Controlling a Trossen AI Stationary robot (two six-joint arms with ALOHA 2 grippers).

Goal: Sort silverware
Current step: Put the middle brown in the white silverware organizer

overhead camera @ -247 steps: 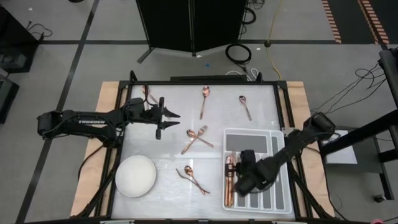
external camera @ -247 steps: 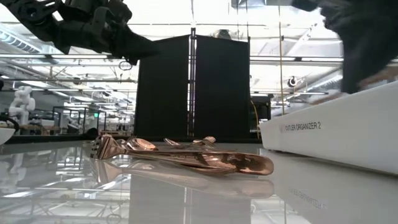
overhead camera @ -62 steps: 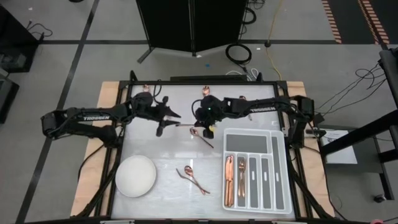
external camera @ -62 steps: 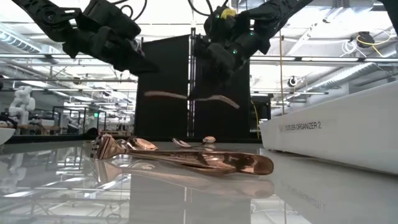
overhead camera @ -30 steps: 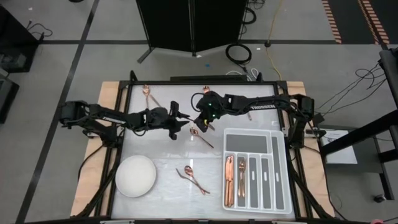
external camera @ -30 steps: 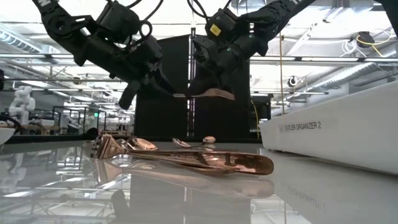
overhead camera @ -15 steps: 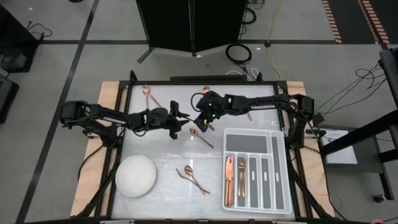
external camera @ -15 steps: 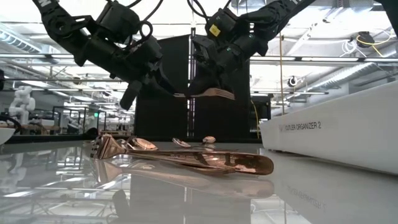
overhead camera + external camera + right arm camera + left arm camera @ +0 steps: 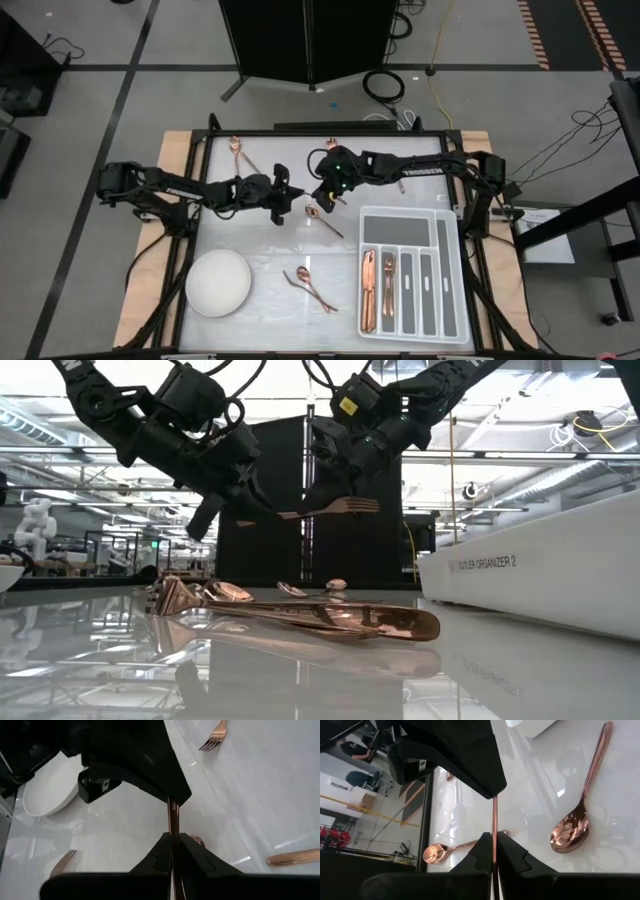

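Looking down on the white glossy worktop (image 9: 270, 255), we note the grey divided plastic tray (image 9: 411, 272) by the right edge, toward the near right corner. Its leftmost long compartment holds a few slim copper pieces of silverware (image 9: 368, 290); the next compartment holds one copper fork (image 9: 388, 266). The remaining long compartments and the wide cross compartment at the tray's far end show only grey floor. A white round bowl (image 9: 218, 283) sits near the left near corner; nothing shows inside it.

Above the worktop's middle, toward the far edge, both arms meet over one copper fork (image 9: 330, 509), held level in the air. The left gripper (image 9: 283, 197) is closed on the fork's handle end; in its wrist view the thin copper handle runs up between the pinched fingertips (image 9: 482, 852). The right gripper (image 9: 326, 194) is likewise pinched on the same fork, fingertips (image 9: 190, 851) tight on the handle.

Loose on the worktop: a copper spoon with crossed piece (image 9: 324, 219) just below the grippers, a pair (image 9: 311, 289) left of the tray, a spoon (image 9: 240, 152) at the far left corner, a spoon (image 9: 394, 171) near the far edge, partly under the right arm.
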